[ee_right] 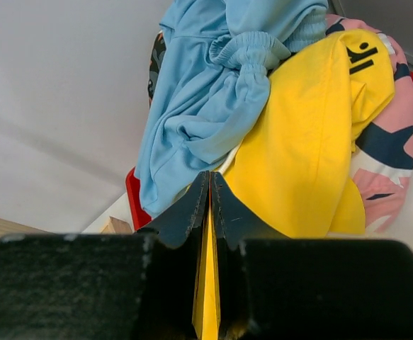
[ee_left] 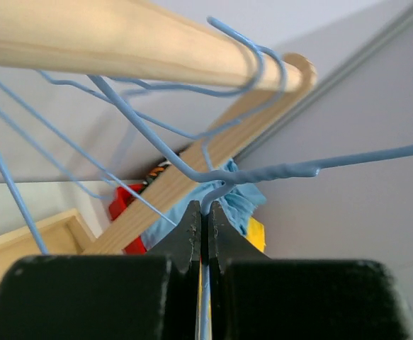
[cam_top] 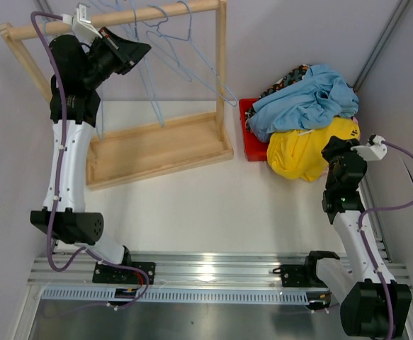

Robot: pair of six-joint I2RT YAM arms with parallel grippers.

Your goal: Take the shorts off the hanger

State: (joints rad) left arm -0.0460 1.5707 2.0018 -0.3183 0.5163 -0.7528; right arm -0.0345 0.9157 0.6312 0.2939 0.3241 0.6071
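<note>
Your right claw [ee_right: 210, 174] has its jaws pressed together, with yellow cloth seen through the slit between them. The yellow shorts [ee_right: 312, 134] lie just ahead to its right, the light blue shorts [ee_right: 206, 106] ahead to its left, and the pink patterned shorts [ee_right: 390, 142] at far right.

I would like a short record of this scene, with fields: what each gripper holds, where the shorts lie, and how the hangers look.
left gripper: shut on a blue wire hanger, just below the wooden rail
right gripper: shut, empty
shorts: heaped on the red bin, right of the rack; light blue shorts on top, pink patterned shorts beside the yellow
other hangers: on the rail, no cloth seen on them
</note>
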